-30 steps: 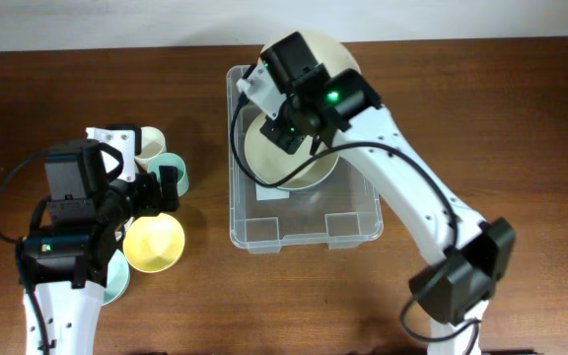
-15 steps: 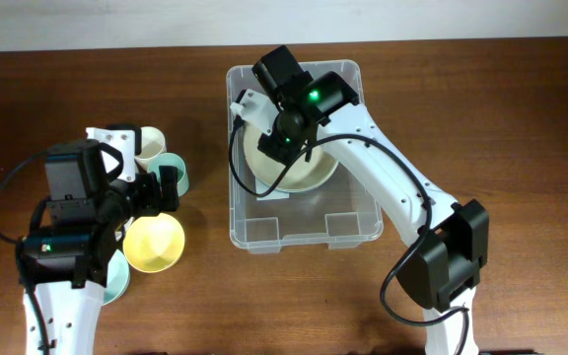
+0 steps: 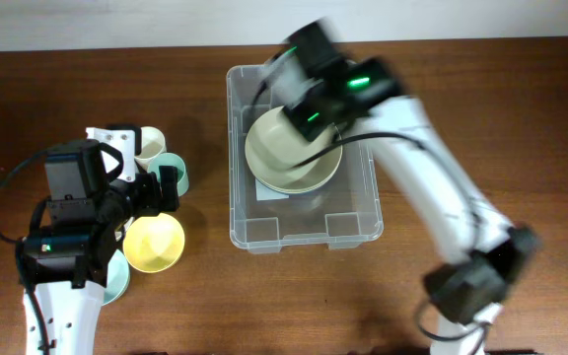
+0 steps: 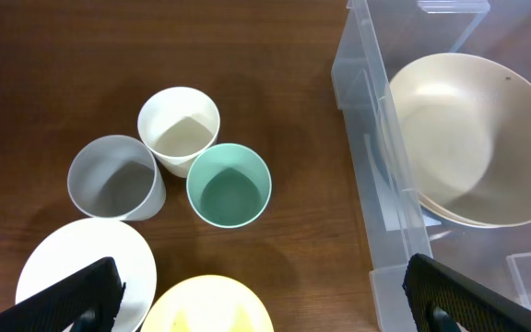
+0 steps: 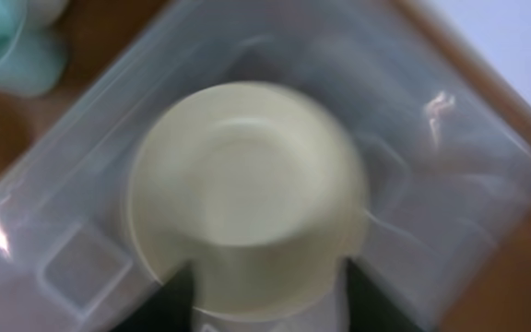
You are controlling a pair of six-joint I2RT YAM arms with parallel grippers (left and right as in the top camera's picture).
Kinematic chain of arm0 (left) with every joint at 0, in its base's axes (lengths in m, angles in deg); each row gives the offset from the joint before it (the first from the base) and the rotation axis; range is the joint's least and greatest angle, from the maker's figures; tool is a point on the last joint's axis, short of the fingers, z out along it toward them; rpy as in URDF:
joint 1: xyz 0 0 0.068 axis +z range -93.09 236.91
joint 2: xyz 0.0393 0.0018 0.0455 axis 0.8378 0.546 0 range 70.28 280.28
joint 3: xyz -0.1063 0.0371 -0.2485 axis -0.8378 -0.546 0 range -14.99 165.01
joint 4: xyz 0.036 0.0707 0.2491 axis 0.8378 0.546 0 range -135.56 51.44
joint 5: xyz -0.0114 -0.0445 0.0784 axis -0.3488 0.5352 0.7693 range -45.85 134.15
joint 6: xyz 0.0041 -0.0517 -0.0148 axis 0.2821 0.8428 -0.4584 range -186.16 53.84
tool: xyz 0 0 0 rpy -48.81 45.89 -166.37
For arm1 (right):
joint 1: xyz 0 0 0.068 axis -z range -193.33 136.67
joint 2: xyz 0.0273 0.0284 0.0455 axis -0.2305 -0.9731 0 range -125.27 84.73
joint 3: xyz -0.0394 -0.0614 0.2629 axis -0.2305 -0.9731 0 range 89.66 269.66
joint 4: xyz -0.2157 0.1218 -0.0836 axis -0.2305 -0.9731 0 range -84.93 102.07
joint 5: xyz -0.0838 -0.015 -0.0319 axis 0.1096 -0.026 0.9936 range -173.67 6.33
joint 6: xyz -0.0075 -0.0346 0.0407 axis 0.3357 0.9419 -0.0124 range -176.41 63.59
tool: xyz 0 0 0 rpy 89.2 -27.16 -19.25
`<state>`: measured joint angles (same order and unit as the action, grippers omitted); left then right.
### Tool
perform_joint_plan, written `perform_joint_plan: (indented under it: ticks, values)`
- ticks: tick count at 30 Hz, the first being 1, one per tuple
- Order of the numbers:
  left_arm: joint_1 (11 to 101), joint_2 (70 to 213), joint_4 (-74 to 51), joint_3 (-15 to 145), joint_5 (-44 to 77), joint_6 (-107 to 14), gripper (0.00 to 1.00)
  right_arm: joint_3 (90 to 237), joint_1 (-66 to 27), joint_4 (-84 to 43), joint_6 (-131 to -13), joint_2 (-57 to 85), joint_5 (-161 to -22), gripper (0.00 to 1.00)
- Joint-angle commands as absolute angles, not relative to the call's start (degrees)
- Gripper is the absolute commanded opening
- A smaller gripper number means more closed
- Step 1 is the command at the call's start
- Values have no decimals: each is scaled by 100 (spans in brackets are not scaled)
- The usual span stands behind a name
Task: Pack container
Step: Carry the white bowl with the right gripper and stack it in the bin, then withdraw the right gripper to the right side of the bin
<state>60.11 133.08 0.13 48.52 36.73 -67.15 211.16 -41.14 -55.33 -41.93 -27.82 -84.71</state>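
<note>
The clear plastic container (image 3: 304, 229) stands mid-table. A large cream bowl (image 3: 289, 153) lies in it, upright, over the white label. My right gripper (image 3: 309, 99) is above the bowl's far side, blurred by motion. In the right wrist view its fingers (image 5: 275, 300) are partly open and empty, over the bowl (image 5: 247, 194) and the container (image 5: 450, 184). My left gripper (image 3: 169, 189) is open and empty left of the container. In the left wrist view its fingers (image 4: 265, 304) hang over a yellow bowl (image 4: 208, 309). The container (image 4: 367, 120) and cream bowl (image 4: 468, 138) show at the right.
Left of the container stand a white cup (image 4: 180, 124), a grey cup (image 4: 113, 175) and a teal cup (image 4: 230, 184). A pale bowl (image 4: 76, 267) lies beside the yellow bowl (image 3: 154, 242). Bare brown table lies right of the container.
My right gripper set the cream bowl down flat in the container, let go and moved up and to the right. The left arm has not moved.
</note>
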Motion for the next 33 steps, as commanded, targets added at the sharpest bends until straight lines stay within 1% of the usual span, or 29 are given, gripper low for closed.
perform_joint_plan:
  ticks: [1, 2, 3, 7, 10, 13, 15, 20, 24, 28, 32, 33]
  values:
    - [6044, 13306, 13, 4978, 3710, -6702, 99, 21382, -2757, -5701, -6197, -1851, -8205, 74]
    - [6044, 13306, 13, 4978, 3710, -6702, 99, 21382, -2418, -5791, -6477, -1798, -8296, 80]
    - [6044, 13306, 13, 4978, 3710, -6702, 99, 21382, -2097, -5893, -6639, -1779, -8452, 84]
    - [6044, 13306, -2, 4978, 3712, -6702, 99, 21341, -783, -6536, -6984, -1774, -8825, 84]
    - [6044, 13306, 16, 4978, 3712, -6702, 100, 21336, -84, -6982, -7063, -1772, -9020, 85]
    - [6044, 13306, 16, 4978, 3712, -6702, 99, 21336, 432, -7445, -7063, -1761, -9125, 84]
    - [6044, 13306, 18, 4981, 3714, -6700, 99, 21336, 603, -7742, -7037, -1741, -9123, 85]
    - [6039, 13306, 112, 5051, 3824, -6696, 100, 21332, 589, -8483, -6886, -1481, -9053, 84]
    - [6028, 13328, 317, 5217, 4060, -6676, 99, 20932, 229, -8527, -6792, -893, -9005, 83]
    - [6028, 13332, 453, 5278, 4057, -6564, 99, 19964, -276, -8403, -6785, -10, -8607, 84]
    - [6028, 13389, 654, 5291, 4060, -6564, 99, 18412, -790, -7681, -6788, 1192, -8598, 85]
    - [6020, 13422, 730, 5313, 4060, -6564, 99, 17938, -899, -7465, -6825, 1537, -8598, 87]
